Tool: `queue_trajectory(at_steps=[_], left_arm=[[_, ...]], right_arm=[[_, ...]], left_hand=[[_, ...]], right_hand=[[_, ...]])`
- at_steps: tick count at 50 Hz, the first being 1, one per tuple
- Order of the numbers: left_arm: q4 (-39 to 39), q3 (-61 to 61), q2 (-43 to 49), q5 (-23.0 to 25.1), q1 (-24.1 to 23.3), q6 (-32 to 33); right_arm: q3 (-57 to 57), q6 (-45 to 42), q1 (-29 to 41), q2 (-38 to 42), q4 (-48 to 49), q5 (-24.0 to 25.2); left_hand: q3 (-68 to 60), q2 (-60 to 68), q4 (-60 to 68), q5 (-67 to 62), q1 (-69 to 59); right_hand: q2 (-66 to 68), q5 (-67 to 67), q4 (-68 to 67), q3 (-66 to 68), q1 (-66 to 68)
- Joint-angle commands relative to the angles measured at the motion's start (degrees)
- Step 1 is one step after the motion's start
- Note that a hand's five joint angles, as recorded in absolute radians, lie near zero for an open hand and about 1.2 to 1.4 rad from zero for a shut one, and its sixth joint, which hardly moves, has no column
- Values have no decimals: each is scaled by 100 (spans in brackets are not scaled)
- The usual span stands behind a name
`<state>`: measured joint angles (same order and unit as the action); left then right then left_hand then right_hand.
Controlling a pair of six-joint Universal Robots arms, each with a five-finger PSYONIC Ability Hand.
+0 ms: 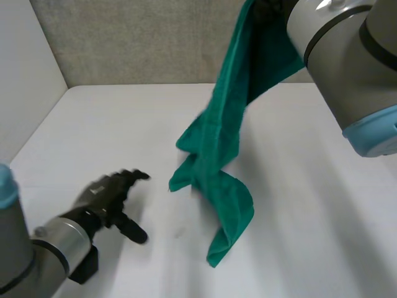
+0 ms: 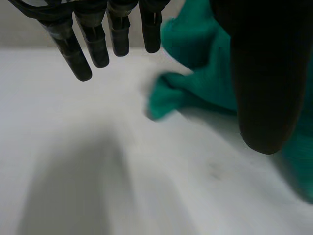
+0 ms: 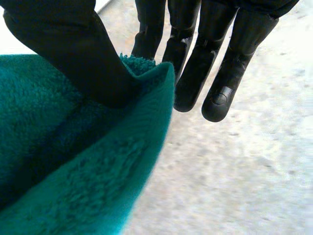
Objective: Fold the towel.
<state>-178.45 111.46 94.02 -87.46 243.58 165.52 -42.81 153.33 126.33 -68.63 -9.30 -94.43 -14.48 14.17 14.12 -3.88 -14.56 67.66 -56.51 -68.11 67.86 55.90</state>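
Observation:
A green towel (image 1: 217,143) hangs in a twisted strip from high at the back right down to the table, where its lower end lies crumpled. In the right wrist view my right hand (image 3: 73,54) pinches the towel (image 3: 73,171) at its edge between the thumb and a finger, while the other fingers (image 3: 205,58) stay straight beside it. My left hand (image 1: 108,192) moves low over the table at the front left, fingers straight, holding nothing. In the left wrist view the towel's lower end (image 2: 195,88) lies just beyond that hand's fingertips (image 2: 93,44).
The white table (image 1: 93,124) meets a grey wall at the back and a white panel on the left. My right arm (image 1: 347,56) reaches across the upper right, high above the table.

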Motion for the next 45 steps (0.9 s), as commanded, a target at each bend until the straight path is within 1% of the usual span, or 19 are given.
queue_trajectory(at_steps=[1, 3, 5, 11, 14, 18, 22, 25, 26, 27, 28, 33, 34, 35, 38, 40, 41, 44, 45], left_arm=[[407, -256, 618, 598, -416, -275], [416, -501, 1037, 756, -774, -310], [363, -852, 1459, 678, -1161, -397], [345, -1530, 2032, 405, -1523, -775], [345, -2065, 2427, 326, -1856, -934], [354, -2550, 2805, 264, -2270, -934], [345, -2936, 3157, -25, -2551, -934], [345, -3218, 3447, -499, -2648, -934], [337, -3271, 3509, -631, -2657, -943], [319, -3341, 3596, -893, -2666, -943], [310, -3368, 3632, -1027, -2666, -934], [231, -3298, 3501, -1792, -2535, -837], [231, -3237, 3405, -1862, -2456, -837], [240, -3001, 3021, -1924, -2151, -794], [214, -2684, 2545, -1907, -1754, -680], [83, -2192, 1589, -1767, -1061, -50], [82, -2190, 1584, -1766, -1058, -46], [73, -1874, 708, -1451, -505, 909], [47, -1752, 201, -1215, -243, 1373]], right_arm=[[10, -242, 15, 17, 16, -146], [-104, -234, 50, -62, 7, -146], [-201, -234, 85, -167, 16, -155], [-544, -216, 76, -546, 25, -146], [-676, -216, 32, -703, 25, -155], [-720, -216, 23, -888, 16, -146], [-773, -216, 15, -1020, 7, -146], [-860, -216, 15, -1126, 7, -146], [-930, -225, 15, -1213, 7, -137], [-975, -225, 6, -1257, 16, -129], [-1018, -234, 6, -1293, 25, -94], [-1194, -304, -344, -1363, -1, -49], [-1264, -382, -615, -1363, -28, -41], [-1308, -427, -757, -1363, -37, -32], [-1493, -716, -1196, -1363, -185, 56], [-1598, -857, -1338, -1363, -335, 144], [-1660, -927, -1391, -1363, -422, 188], [-1941, -1182, -1488, -1363, -862, 337], [-2029, -1253, -1497, -1363, -1002, 364]], left_hand=[[91, -59, -54, 30, 98], [74, -42, -38, 13, 81], [74, -42, -38, 13, 81], [23, 8, 13, -37, 31], [-111, 142, 147, -171, -103], [-128, 160, 164, -188, -121], [-513, 544, 549, -573, -505], [-2308, 2340, 2344, -2369, -2301], [-3297, 3329, 3334, -3358, -3290], [-5705, 5737, 5741, -5765, -5698], [-6543, 6575, 6579, -6603, -6536], [-6552, 6583, 6588, -6612, -6544], [-6552, 6583, 6588, -6612, -6544], [-6552, 6583, 6588, -6612, -6544], [-6552, 6583, 6588, -6612, -6544], [-6552, 6583, 6588, -6612, -6544], [-6552, 6583, 6588, -6612, -6544], [-6552, 6583, 6588, -6612, -6544], [-6552, 6583, 6588, -6612, -6544]], right_hand=[[1234, -1349, -1189, 1214, 2410], [1234, -1349, -1189, 1214, 2410], [1234, -1349, -1189, 1214, 2410], [1234, -1349, -1189, 1214, 2410], [1234, -1349, -1189, 1214, 2410], [1234, -1349, -1189, 1214, 2410], [1234, -1349, -1189, 1214, 2410], [1234, -1349, -1189, 1214, 2410], [1234, -1349, -1189, 1214, 2410], [1234, -1349, -1189, 1214, 2410], [1234, -1349, -1189, 1214, 2410], [1234, -1349, -1189, 1214, 2410], [1234, -1349, -1189, 1214, 2410], [1234, -1349, -1189, 1214, 2410], [1234, -1349, -1189, 1214, 2410], [1234, -1349, -1189, 1214, 2410], [1234, -1349, -1189, 1214, 2410], [1234, -1349, -1189, 1214, 2410], [1234, -1349, -1189, 1214, 2410]])
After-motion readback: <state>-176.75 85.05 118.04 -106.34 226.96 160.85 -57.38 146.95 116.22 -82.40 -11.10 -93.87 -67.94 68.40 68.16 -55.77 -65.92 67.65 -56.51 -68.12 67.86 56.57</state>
